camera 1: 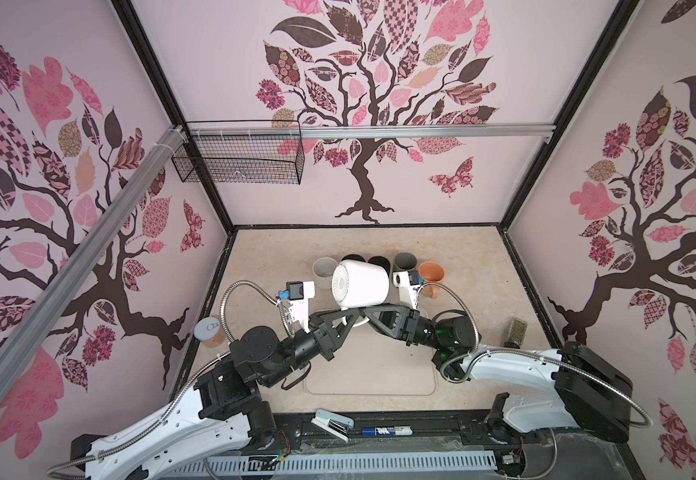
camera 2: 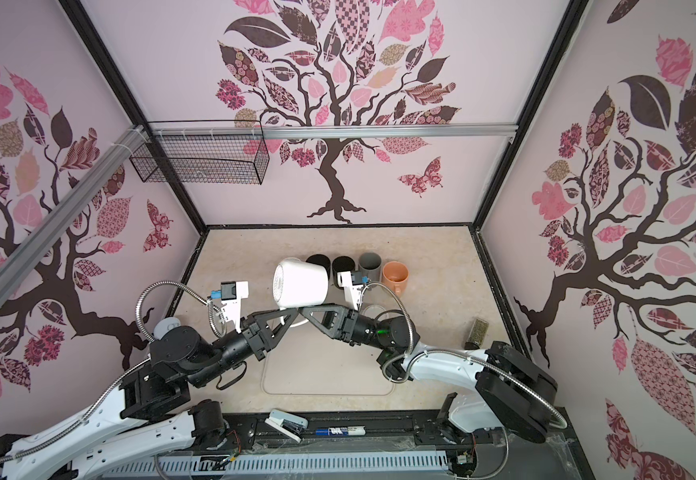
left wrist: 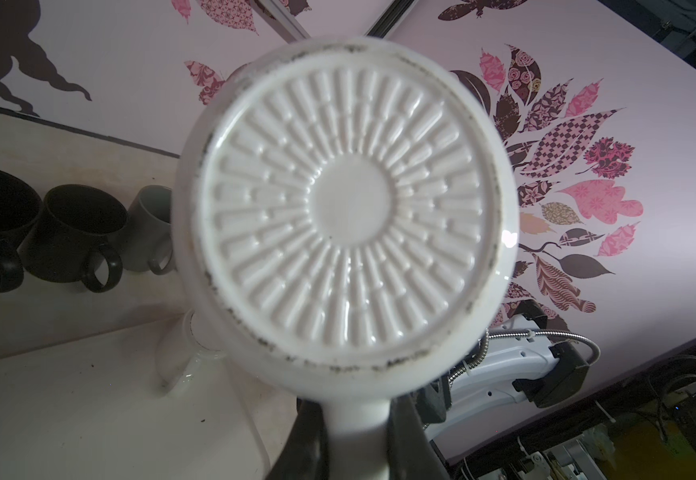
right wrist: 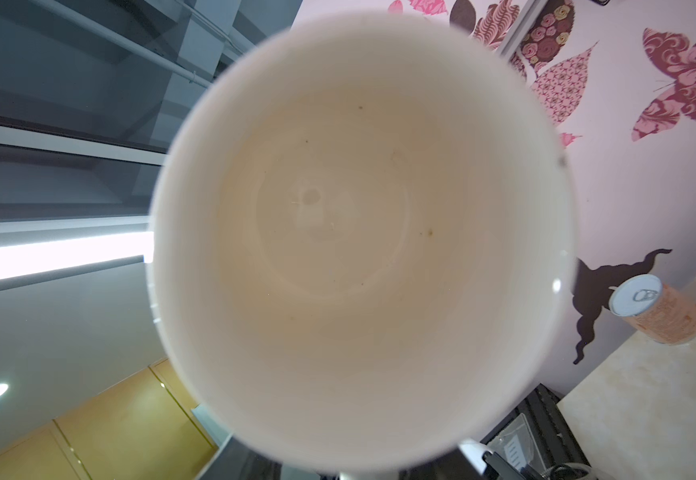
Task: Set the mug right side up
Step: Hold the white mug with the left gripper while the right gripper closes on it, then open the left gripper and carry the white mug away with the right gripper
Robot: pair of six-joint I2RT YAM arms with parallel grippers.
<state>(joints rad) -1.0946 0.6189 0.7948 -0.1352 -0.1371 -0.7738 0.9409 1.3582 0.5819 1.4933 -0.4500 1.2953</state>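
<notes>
Pinches the white mug (camera 1: 361, 282) tightly by its handle in the left gripper (camera 1: 350, 314), holding it on its side clear of the table (camera 1: 379, 357), mouth toward the right gripper (camera 1: 369, 312) at its lower rim, open or closed impossible to tell; row of other mugs (camera 1: 405, 261) close behind, pale mat in front.

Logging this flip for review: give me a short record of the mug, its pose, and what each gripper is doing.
mug: white, held in the air
pose: on its side, base toward the left arm, mouth toward the right arm
left gripper: shut on the mug's handle
right gripper: at the mug's lower edge; grip unclear
behind: row of mugs, upright
right side up: not yet
</notes>
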